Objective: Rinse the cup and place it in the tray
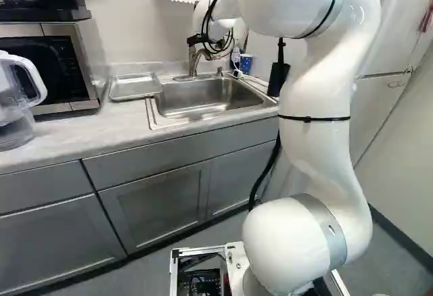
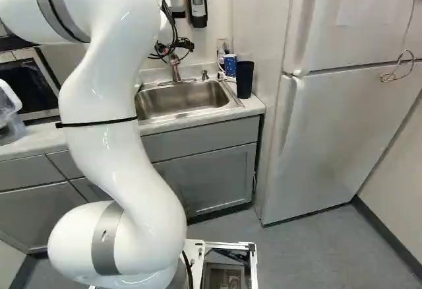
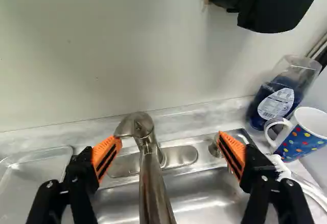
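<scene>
Blue cup [image 3: 302, 141], multicoloured dots, white inside and handle, upright beside bottle [image 3: 278, 98]; jaws [image 2: 182, 43] spread wide.

The sink [image 1: 203, 100] has the tray [image 1: 135, 87] at its left, the faucet [image 3: 152, 183] behind, the cup [image 3: 299, 140] behind right.

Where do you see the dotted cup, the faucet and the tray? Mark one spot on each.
Dotted cup [image 3: 302, 143]: wrist view, on its blue side wall.
Faucet [image 3: 153, 188]: wrist view, on its long metal pipe.
Tray [image 1: 135, 87]: left base view, on its bare floor.
</scene>
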Controlling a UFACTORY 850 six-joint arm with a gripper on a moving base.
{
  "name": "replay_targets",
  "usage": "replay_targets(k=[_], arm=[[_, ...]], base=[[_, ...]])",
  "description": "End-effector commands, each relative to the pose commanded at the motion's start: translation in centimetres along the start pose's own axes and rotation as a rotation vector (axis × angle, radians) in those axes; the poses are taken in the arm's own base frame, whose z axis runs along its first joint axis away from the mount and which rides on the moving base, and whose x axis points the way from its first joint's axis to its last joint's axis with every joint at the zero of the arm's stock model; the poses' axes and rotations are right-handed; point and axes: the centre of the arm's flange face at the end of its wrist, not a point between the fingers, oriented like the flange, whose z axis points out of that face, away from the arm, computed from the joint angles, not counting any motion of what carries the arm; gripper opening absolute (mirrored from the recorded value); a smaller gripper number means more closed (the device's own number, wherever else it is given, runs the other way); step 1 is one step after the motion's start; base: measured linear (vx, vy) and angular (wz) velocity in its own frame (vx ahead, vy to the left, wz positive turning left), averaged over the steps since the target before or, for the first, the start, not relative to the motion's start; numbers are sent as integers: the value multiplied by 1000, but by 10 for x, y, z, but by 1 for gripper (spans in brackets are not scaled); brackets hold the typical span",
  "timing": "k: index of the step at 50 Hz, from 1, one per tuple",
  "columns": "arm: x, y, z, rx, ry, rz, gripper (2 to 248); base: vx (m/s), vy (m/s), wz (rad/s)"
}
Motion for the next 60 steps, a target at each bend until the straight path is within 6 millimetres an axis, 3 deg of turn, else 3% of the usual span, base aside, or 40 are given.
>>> replay_targets(k=[24, 60], arm=[[6, 12, 20, -15, 13, 20, 247], [7, 12, 21, -15, 17, 20, 247]], base=[[0, 0, 0], [0, 0, 0]])
